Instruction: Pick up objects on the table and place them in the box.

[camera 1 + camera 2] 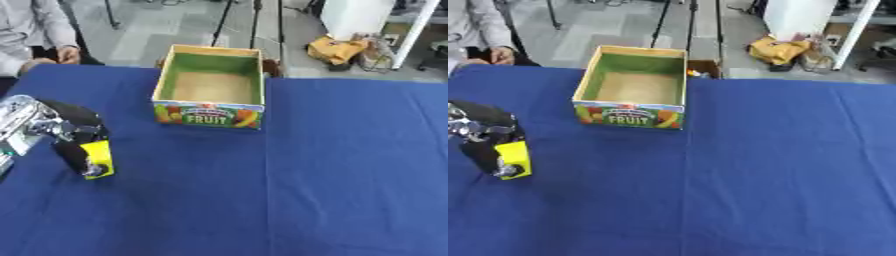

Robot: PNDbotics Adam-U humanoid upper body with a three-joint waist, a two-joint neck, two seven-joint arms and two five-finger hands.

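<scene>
Gripping yellow object [98,159] w/ curled fingers, left hand [74,137] sits near-left of box [210,112].

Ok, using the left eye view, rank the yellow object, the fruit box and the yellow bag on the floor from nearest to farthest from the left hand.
1. Yellow object: in the left hand, at the table's left edge.
2. Fruit box: up and to the right, mid-table.
3. Yellow bag: on the floor beyond the table, far right.
</scene>
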